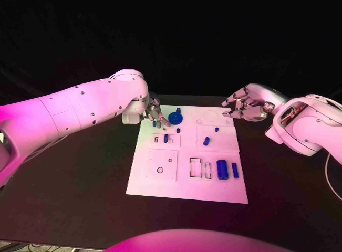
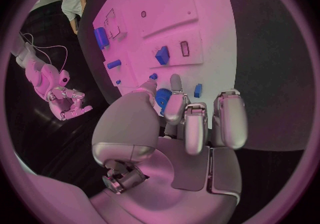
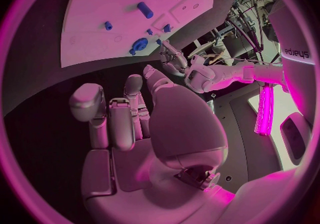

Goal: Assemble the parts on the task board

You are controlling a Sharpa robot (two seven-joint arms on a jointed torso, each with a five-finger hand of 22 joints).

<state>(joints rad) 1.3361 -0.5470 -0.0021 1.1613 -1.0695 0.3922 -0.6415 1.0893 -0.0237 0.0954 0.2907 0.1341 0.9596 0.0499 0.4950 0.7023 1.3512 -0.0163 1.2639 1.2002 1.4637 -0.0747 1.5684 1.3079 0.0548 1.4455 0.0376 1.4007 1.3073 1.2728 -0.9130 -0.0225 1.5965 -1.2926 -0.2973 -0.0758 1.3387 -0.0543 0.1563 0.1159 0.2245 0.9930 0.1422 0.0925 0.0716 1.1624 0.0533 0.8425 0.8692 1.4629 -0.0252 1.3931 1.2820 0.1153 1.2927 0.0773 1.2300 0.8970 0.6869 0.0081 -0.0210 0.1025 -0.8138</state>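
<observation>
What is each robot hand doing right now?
Left robot hand: over the board's far left corner; whether it holds anything cannot be told.
Right robot hand: open, empty.

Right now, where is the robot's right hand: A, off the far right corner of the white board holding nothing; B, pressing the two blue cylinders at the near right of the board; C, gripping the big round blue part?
A: the right hand hangs beyond the task board's far right corner with nothing in its fingers.
</observation>
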